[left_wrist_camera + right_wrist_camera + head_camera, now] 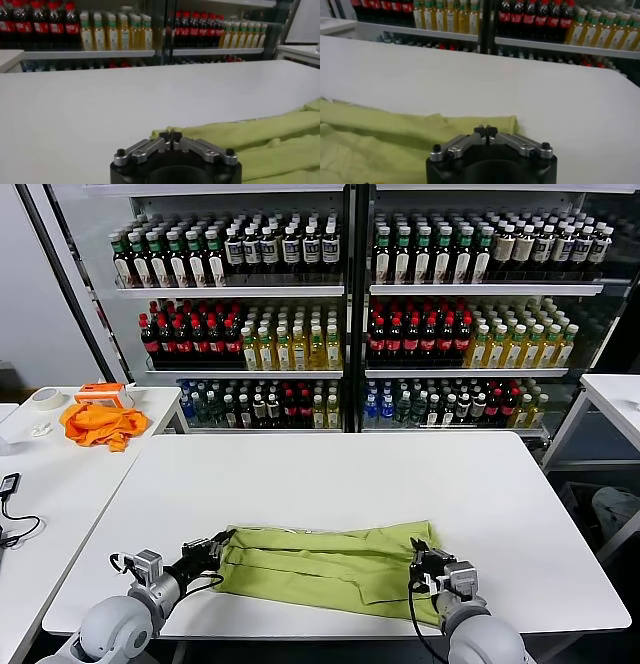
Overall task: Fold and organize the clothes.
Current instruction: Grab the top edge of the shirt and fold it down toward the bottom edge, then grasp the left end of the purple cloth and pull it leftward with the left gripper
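The lime-green shirt (320,562) lies folded into a long strip near the front edge of the white table (330,474). Only a sliver of print shows at the strip's back edge. My left gripper (217,546) is at the strip's left end, its jaws shut with a bit of green cloth at the tips (171,135). My right gripper (420,558) is at the strip's right end, jaws shut over the cloth's edge (485,131). The shirt shows in the left wrist view (260,135) and in the right wrist view (385,135).
An orange cloth (100,424) and a tape roll (45,397) lie on a side table at the left. Shelves of bottles (350,314) stand behind the table. Another white table (615,399) is at the right.
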### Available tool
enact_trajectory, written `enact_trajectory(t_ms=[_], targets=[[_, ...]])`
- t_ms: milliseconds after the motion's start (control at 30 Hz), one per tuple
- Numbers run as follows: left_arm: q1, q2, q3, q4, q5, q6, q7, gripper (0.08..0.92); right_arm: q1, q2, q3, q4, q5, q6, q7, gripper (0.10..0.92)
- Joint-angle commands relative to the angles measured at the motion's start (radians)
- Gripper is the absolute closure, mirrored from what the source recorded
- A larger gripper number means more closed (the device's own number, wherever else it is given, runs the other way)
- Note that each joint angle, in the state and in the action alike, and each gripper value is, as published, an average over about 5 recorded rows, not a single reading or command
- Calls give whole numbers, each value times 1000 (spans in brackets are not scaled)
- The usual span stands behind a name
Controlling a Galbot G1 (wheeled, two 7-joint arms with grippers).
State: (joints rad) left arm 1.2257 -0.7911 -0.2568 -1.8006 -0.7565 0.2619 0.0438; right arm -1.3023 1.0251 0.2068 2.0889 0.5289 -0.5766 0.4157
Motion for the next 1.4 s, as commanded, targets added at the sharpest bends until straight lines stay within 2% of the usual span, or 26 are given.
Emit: enact_trajectory(t_ms=[33, 167, 333, 433, 600, 833, 933, 1067, 1400], targets=[[1, -6, 4, 4, 32, 13, -6, 916, -27, 7, 1, 2, -16, 2, 15, 918], [7, -10, -9, -6, 39, 18, -28, 887, -38, 13, 13, 8, -36, 11, 39, 895], [26, -12, -46, -56, 5, 17, -72, 749, -86, 12, 62, 66, -60, 26, 36, 775], [39, -24, -47, -102, -26, 20, -150, 662, -118, 18, 89, 115, -66, 28, 31, 680], [64, -74, -2, -162, -38, 61, -338, 524, -140, 10, 143, 119, -66, 35, 26, 524], [59, -140, 48, -137, -20, 85, -461, 316, -144, 0, 194, 115, -53, 39, 19, 324], [43, -155, 46, -111, -47, 102, -487, 235, -145, 0, 192, 108, -56, 40, 19, 246], [32, -161, 46, -91, -63, 102, -492, 183, -139, 10, 184, 97, -62, 42, 19, 207], [46, -166, 73, -96, -64, 101, -492, 183, -139, 36, 164, 86, -89, 44, 23, 203]])
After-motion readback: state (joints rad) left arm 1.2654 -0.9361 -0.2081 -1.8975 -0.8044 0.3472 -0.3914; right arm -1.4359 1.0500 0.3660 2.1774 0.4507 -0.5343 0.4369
